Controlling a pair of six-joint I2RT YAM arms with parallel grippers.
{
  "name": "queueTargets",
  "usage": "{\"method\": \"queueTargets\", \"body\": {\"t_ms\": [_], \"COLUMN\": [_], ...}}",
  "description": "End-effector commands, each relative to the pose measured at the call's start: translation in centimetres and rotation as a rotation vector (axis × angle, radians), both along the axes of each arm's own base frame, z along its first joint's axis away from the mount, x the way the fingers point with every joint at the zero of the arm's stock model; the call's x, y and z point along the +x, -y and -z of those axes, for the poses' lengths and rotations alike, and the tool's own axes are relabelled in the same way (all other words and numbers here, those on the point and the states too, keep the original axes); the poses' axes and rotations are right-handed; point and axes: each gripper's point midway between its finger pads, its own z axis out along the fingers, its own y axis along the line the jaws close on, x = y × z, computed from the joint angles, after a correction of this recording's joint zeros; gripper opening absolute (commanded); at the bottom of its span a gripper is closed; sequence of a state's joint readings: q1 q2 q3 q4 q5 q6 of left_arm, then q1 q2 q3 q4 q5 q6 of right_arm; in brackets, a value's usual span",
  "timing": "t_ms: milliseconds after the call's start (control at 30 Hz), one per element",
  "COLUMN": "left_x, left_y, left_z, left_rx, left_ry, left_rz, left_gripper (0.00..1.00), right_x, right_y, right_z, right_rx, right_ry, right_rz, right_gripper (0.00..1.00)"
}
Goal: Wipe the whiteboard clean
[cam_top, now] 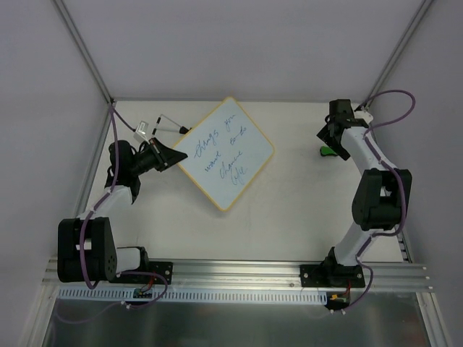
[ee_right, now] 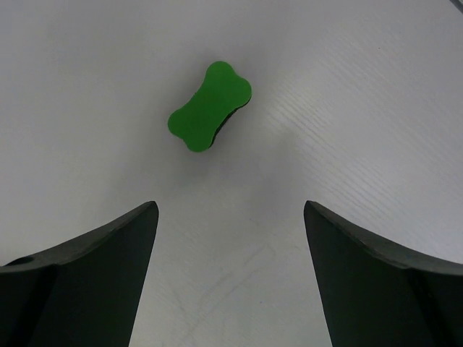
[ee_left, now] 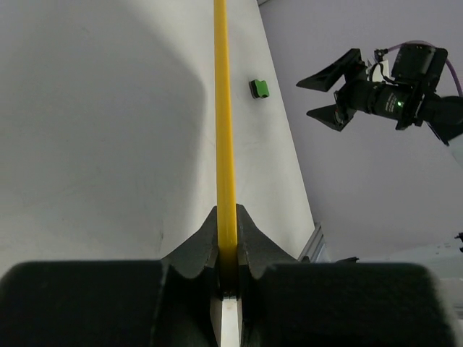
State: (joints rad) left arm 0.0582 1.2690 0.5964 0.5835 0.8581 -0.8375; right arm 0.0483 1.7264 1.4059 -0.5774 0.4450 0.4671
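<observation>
my left pincer [ee_left: 227, 217] is pinching the whiteboard [cam_top: 226, 153] by its rim; my right pincer [ee_right: 230, 217] is hovering spread, green eraser [ee_right: 210, 107] just ahead.

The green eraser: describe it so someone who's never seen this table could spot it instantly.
On the white table, look to the right side, where the right gripper hovers open. Just ahead of it lies the green eraser, alone on bare tabletop. It is the only bright green thing, small and bone-shaped, well apart from the large handwritten whiteboard.
</observation>
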Motion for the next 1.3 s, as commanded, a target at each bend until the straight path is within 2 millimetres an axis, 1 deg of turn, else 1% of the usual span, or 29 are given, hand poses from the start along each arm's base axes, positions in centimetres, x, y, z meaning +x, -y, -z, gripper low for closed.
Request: {"method": "queueTargets", "body": {"t_ms": [0, 33, 67, 100, 133, 167, 267, 300, 400, 433, 567, 733, 800, 833, 900, 1033, 1100, 1167, 1200, 1267], "left_x": [-0.9, -1.0, -1.3, -1.4, -1.5, -1.7, -2.0, -2.1, -2.4, -2.4, -2.7, -3.0, -3.1, -3.1, -3.2, -3.5, -3.8, -3.9, -4.0, -4.1], "left_y": [0.9, 0.9, 1.0, 1.0, 1.0, 1.1, 1.2, 1.2, 1.3, 1.3, 1.3, 1.4, 1.2, 1.2, 1.1, 1.1, 1.1, 1.0, 1.0, 0.9], "left_z": [-3.7, -3.4, -2.9, -2.7, -2.3, -2.0, -1.4, -1.3, -0.7, -0.5, 0.2, 0.8, 1.5, 1.5, 2.2, 2.6, 3.0, 3.2, 3.2, 3.4], "left_rx": [0.004, 0.004, 0.005, 0.005, 0.004, 0.004, 0.011, 0.012, 0.018, 0.019, 0.029, 0.053, 0.062, 0.066, 0.071, 0.077, 0.081, 0.086, 0.087, 0.09], "left_ry": [0.189, 0.184, 0.174, 0.168, 0.159, 0.15, 0.147, 0.146, 0.142, 0.135, 0.134, 0.155, 0.148, 0.152, 0.142, 0.146, 0.142, 0.145, 0.148, 0.147], "left_rz": [0.056, 0.059, 0.067, 0.068, 0.071, 0.076, 0.085, 0.088, 0.094, 0.097, 0.105, 0.104, 0.089, 0.085, 0.071, 0.056, 0.049, 0.041, 0.036, 0.032], "left_gripper": [0.0, 0.0, 0.0, 0.0, 0.0, 0.0, 0.0, 0.0, 0.0, 0.0, 0.0, 0.0, 0.0, 0.0, 0.0, 0.0, 0.0, 0.0, 0.0, 0.0], "right_x": [1.8, 2.6, 3.0, 3.3, 3.9, 4.3, 5.0, 5.1, 5.6, 5.5, 5.7, 5.6, 5.6, 5.6, 5.6, 5.5, 5.5, 5.6, 5.7, 6.0], "right_y": [1.8, 2.0, 2.0, 2.1, 2.3, 2.1, 2.1, 2.0, 1.6, 2.4, 2.4, 2.9, 2.9, 2.9, 3.1, 3.3, 3.3, 3.3, 3.5, 3.5], "right_z": [-0.3, -0.5, 0.9, 1.4, 1.4, 2.8, 3.9, 5.0, 6.2, 6.9, 8.4, 9.2, 9.4, 9.4, 9.3, 9.4, 9.3, 9.1, 8.9, 8.4], "right_rx": [-0.011, -0.008, 0.004, 0.013, 0.022, 0.04, 0.056, 0.065, 0.092, 0.106, 0.146, 0.158, 0.166, 0.172, 0.171, 0.175, 0.179, 0.181, 0.181, 0.181], "right_ry": [0.044, 0.057, 0.032, 0.027, 0.035, 0.013, 0.005, -0.011, -0.022, -0.028, -0.039, -0.046, -0.047, -0.046, -0.042, -0.04, -0.038, -0.032, -0.022, -0.002], "right_rz": [0.165, 0.179, 0.196, 0.203, 0.216, 0.222, 0.244, 0.255, 0.265, 0.304, 0.34, 0.371, 0.379, 0.381, 0.387, 0.398, 0.402, 0.404, 0.404, 0.399], "right_gripper": [0.86, 0.86, 0.86, 0.85, 0.85, 0.85, 0.83, 0.83, 0.82, 0.81, 0.77, 0.73, 0.72, 0.69, 0.68, 0.66, 0.66, 0.69, 0.73, 0.77]}}
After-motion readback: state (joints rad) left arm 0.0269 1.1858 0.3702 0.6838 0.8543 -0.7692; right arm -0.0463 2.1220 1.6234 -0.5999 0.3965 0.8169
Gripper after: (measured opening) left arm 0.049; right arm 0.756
